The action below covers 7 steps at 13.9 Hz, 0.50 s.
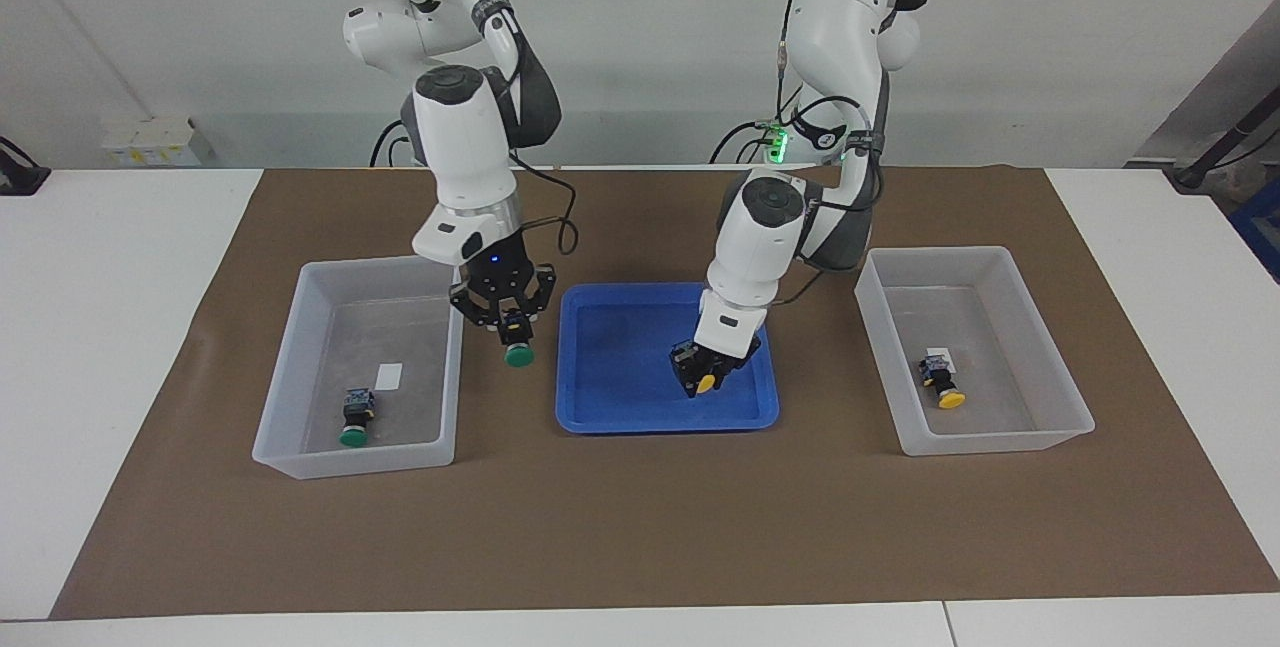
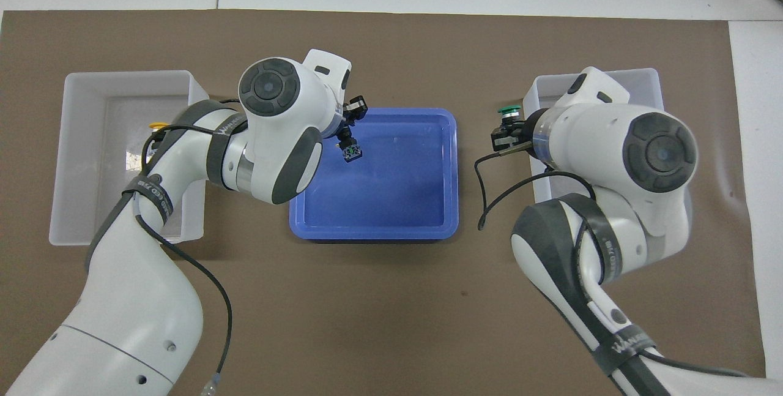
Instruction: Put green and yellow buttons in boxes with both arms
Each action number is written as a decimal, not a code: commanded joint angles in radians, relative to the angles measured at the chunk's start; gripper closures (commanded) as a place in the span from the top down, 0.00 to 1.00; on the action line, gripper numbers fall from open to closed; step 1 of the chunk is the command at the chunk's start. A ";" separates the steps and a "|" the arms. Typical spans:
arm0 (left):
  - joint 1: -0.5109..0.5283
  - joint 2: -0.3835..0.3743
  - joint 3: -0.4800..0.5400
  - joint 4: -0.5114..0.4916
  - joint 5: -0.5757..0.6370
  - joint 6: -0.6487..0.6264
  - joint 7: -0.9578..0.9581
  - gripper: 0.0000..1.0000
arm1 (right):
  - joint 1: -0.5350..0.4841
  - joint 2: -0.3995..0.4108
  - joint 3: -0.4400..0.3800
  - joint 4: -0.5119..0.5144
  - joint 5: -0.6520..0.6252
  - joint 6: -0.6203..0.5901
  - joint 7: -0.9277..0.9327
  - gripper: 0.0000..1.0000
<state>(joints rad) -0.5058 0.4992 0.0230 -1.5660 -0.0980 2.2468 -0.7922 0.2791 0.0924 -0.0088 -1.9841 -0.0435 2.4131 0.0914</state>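
WANEED lettering on arm (image 2: pixel 626 345) strap

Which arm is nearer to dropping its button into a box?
Right. The right gripper holds its green button up beside the box wall; the left gripper, with the yellow button, is over the blue tray.

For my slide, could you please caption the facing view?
Right gripper carries a green button boxward; left gripper lifts a yellow button.
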 commanded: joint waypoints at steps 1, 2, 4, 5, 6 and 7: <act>0.047 0.067 0.000 0.165 -0.003 -0.145 0.030 0.00 | -0.081 -0.042 0.013 -0.027 -0.018 -0.043 -0.050 0.00; 0.079 0.061 -0.001 0.182 -0.003 -0.180 0.072 0.00 | -0.113 -0.043 0.013 -0.035 -0.018 -0.042 -0.080 0.00; 0.136 0.048 0.011 0.195 -0.005 -0.258 0.163 0.00 | -0.168 -0.034 0.015 -0.045 -0.016 -0.036 -0.151 0.00; 0.189 0.029 0.000 0.199 -0.006 -0.298 0.221 0.00 | -0.190 -0.013 0.015 -0.054 -0.009 -0.010 -0.171 0.00; 0.228 0.009 -0.003 0.211 -0.009 -0.331 0.281 0.00 | -0.196 0.025 0.015 -0.062 -0.004 0.044 -0.173 0.00; 0.271 -0.004 -0.002 0.218 -0.011 -0.369 0.342 0.00 | -0.196 0.027 0.015 -0.084 -0.004 0.075 -0.168 0.00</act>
<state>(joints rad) -0.3097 0.5232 0.0347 -1.3786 -0.0979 1.9645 -0.5534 0.0978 0.0940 -0.0091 -2.0296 -0.0449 2.4131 -0.0658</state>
